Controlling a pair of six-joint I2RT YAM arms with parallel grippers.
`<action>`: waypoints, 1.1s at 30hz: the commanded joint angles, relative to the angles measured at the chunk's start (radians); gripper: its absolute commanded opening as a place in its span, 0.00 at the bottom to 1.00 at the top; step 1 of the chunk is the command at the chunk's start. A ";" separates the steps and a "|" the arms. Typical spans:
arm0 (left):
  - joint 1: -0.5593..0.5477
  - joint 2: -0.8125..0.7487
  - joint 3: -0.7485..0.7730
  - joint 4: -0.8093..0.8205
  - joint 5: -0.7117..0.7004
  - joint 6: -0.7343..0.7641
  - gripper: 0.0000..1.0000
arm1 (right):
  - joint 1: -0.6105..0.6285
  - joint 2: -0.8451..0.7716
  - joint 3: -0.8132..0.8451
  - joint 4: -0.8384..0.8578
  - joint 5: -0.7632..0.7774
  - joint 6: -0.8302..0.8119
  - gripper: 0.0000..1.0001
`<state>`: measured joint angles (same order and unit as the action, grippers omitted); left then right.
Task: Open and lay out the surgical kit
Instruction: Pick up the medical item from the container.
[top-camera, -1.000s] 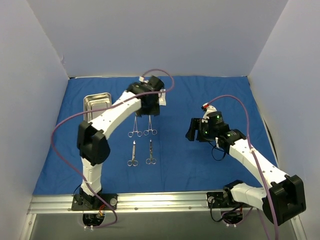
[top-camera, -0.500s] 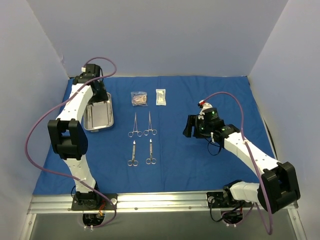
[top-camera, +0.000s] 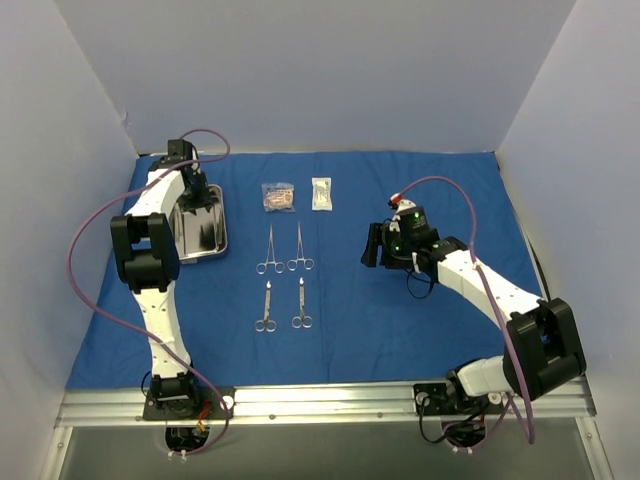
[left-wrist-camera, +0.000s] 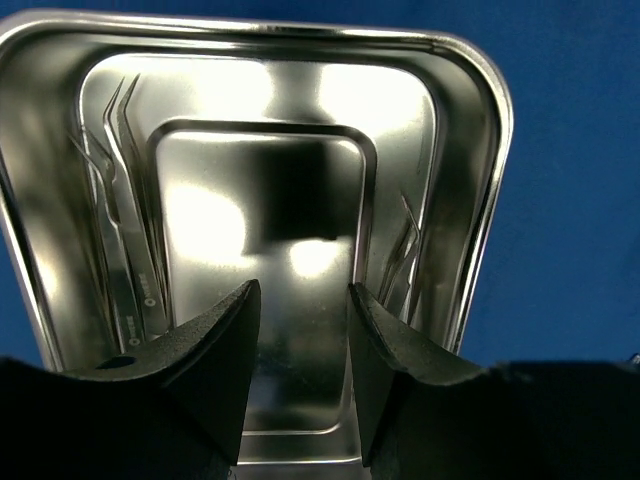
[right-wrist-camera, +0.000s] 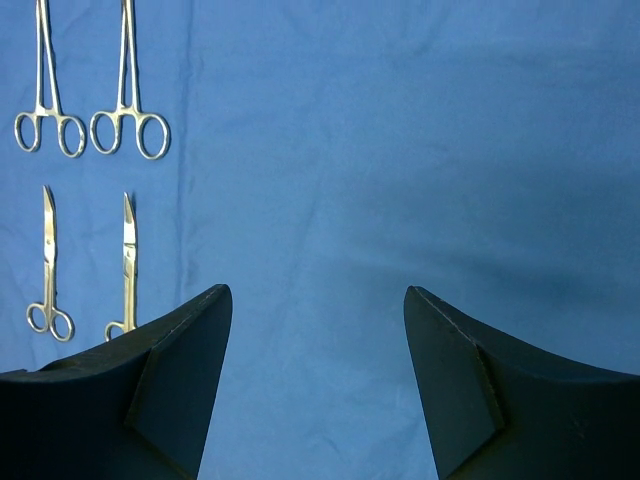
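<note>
The blue cloth wrap lies spread flat over the table. On it, at the back left, stands the steel tray. My left gripper hangs just above the tray's inside, open, with nothing between its fingers. Thin tweezers lie along the tray's left wall and another along its right wall. Two forceps and two scissors lie in rows mid-cloth. One clear packet and one white packet lie behind them. My right gripper hovers open over bare cloth, to the right of the instruments.
Pale walls close in the back and both sides of the table. A metal rail with both arm bases runs along the near edge. Each arm trails a purple cable.
My left arm has swung from over the packets to the tray at the far left, and its jaws have narrowed. The right gripper has drifted slightly left.
</note>
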<state>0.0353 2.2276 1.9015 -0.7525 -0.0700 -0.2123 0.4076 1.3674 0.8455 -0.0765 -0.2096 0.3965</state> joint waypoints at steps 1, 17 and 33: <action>0.020 0.015 0.062 0.070 0.099 0.039 0.49 | 0.008 0.016 0.044 -0.012 0.022 0.005 0.65; 0.063 0.081 0.034 0.231 0.303 -0.154 0.49 | 0.010 0.068 0.092 -0.035 0.035 0.015 0.65; 0.080 0.099 -0.013 0.286 0.328 -0.348 0.38 | 0.011 0.062 0.099 -0.045 0.053 0.025 0.65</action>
<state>0.1112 2.3379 1.9015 -0.4938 0.2619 -0.5156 0.4118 1.4345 0.9028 -0.0982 -0.1810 0.4152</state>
